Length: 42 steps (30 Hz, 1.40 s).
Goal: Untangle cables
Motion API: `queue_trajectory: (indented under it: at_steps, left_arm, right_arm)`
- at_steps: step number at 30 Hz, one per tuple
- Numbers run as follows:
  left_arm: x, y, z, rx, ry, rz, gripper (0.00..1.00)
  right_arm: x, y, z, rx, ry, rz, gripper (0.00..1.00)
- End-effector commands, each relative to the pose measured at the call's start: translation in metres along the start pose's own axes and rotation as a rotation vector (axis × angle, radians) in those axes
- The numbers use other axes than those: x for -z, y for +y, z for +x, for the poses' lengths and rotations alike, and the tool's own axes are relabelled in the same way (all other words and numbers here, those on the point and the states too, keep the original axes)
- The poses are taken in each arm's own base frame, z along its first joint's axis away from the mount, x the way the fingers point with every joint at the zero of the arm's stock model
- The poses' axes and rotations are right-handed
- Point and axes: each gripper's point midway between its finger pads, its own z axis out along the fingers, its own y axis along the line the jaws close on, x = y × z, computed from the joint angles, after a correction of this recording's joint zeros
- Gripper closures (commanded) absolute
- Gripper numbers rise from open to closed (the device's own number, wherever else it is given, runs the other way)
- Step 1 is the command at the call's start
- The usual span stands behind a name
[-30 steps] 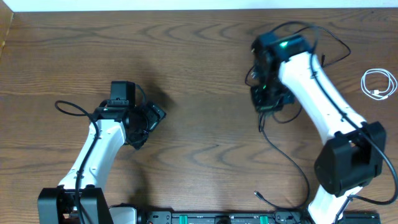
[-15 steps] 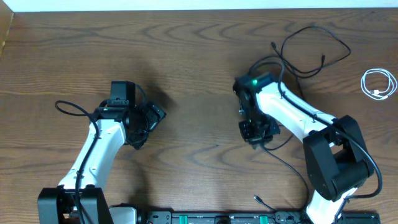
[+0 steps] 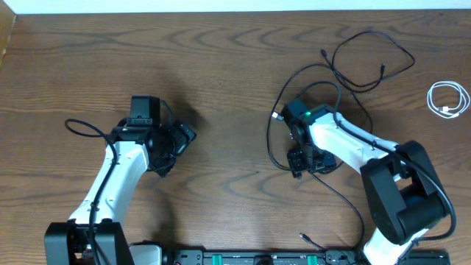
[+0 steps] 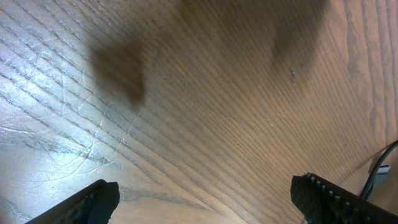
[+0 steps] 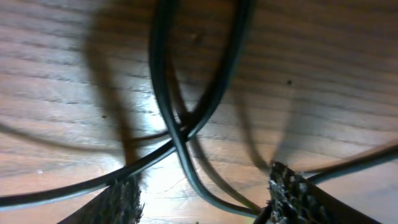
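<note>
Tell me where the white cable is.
In the overhead view, the white cable lies coiled at the far right of the table, apart from the black cables.

Brown wood-grain table (image 3: pixel 221 66), black cables (image 5: pixel 160 62), white cable (image 3: pixel 444 110).

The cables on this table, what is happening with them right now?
The right gripper is low over the table with its jaws apart, and strands of the black cables cross between its fingers without being pinched. In the overhead view these cables lie looped and overlapping around that gripper. The white cable lies coiled apart near the right edge. The left gripper is open over bare wood, holding nothing.
</note>
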Motion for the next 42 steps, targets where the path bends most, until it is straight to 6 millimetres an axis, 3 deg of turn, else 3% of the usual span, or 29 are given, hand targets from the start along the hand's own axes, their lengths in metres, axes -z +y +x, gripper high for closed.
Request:
queue_trajectory:
  at_steps: [1,2,5,9,12,15,18,24,27,29,31,33,38,42]
  left_arm:
    - [0.004,-0.001,-0.004,-0.006,-0.020,0.000,0.07]
    - [0.004,-0.001,-0.004,-0.006,-0.020,0.000,0.07]
    - [0.004,-0.001,-0.004,-0.006,-0.020,0.000,0.07]
    - [0.004,-0.001,-0.004,-0.006,-0.020,0.000,0.07]
    - [0.004,-0.001,-0.004,-0.006,-0.020,0.000,0.07]
    - [0.004,-0.001,-0.004,-0.007,-0.020,0.000,0.07]
    - [0.004,-0.001,-0.004,-0.006,-0.020,0.000,0.07]
    - [0.004,-0.001,-0.004,-0.006,-0.020,0.000,0.07]
    - [0.004,-0.001,-0.004,-0.006,-0.020,0.000,0.07]
    - [0.004,-0.001,-0.004,-0.006,-0.020,0.000,0.07]
    - [0.004,-0.001,-0.004,-0.006,-0.020,0.000,0.07]
    - [0.004,-0.001,-0.004,-0.006,-0.020,0.000,0.07]
    - [0.004,-0.001,-0.004,-0.006,-0.020,0.000,0.07]
    - [0.004,-0.001,-0.004,-0.006,-0.020,0.000,0.07]
  right_arm:
    - [-0.027,0.001,0.014,-0.042,0.057,-0.011,0.39]
    - [-0.027,0.001,0.013,-0.073,0.056,-0.010,0.50]
    - [-0.027,0.003,0.007,-0.103,0.029,-0.019,0.99]
    - [-0.022,0.011,-0.008,-0.102,-0.021,-0.058,0.99]
    - [0.000,0.015,-0.027,-0.087,-0.075,-0.078,0.99]
    - [0.040,0.025,-0.050,-0.031,-0.162,-0.122,0.99]
    - [0.098,0.042,-0.078,0.060,-0.299,-0.211,0.99]
    - [0.235,0.063,-0.133,0.153,-0.673,-0.321,0.99]
    - [0.290,0.067,-0.145,0.199,-0.823,-0.339,0.99]
    - [0.311,0.067,-0.147,0.216,-0.876,-0.342,0.99]
    - [0.321,0.066,-0.146,0.227,-0.892,-0.339,0.99]
    - [0.315,0.065,-0.141,0.224,-0.859,-0.335,0.99]
    - [0.263,0.055,-0.102,0.207,-0.603,-0.289,0.99]
    - [0.223,0.058,-0.090,0.215,-0.497,-0.269,0.96]
